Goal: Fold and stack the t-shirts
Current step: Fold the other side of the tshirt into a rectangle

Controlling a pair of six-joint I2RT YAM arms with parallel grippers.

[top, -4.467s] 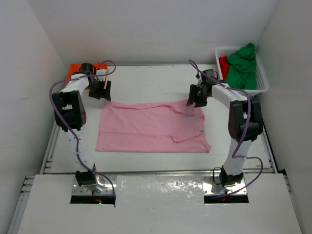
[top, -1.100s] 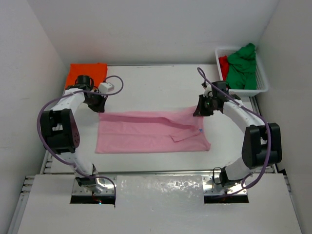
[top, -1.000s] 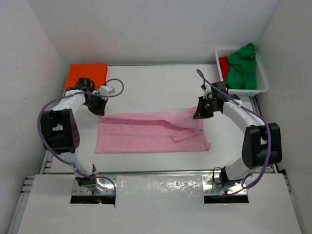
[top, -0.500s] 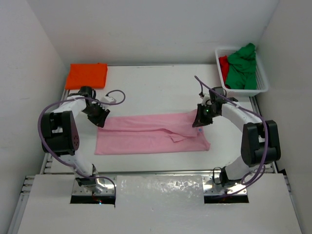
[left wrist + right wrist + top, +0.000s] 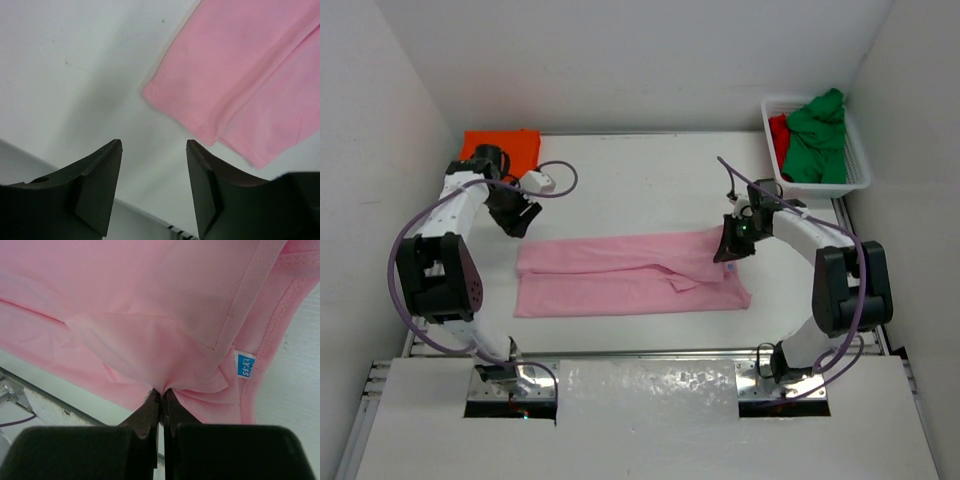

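pink t-shirt: any writing on it?
— a blue neck tag with white characters, not surely legible.
and the right gripper?
— closed, pinching a fold of the shirt near that tag, at its right end.
the left gripper?
— jaws apart and empty, over the bare table just beside the shirt's left corner, not touching it. the shirt lies flat mid-table, folded lengthwise.

white mesh basket, white table
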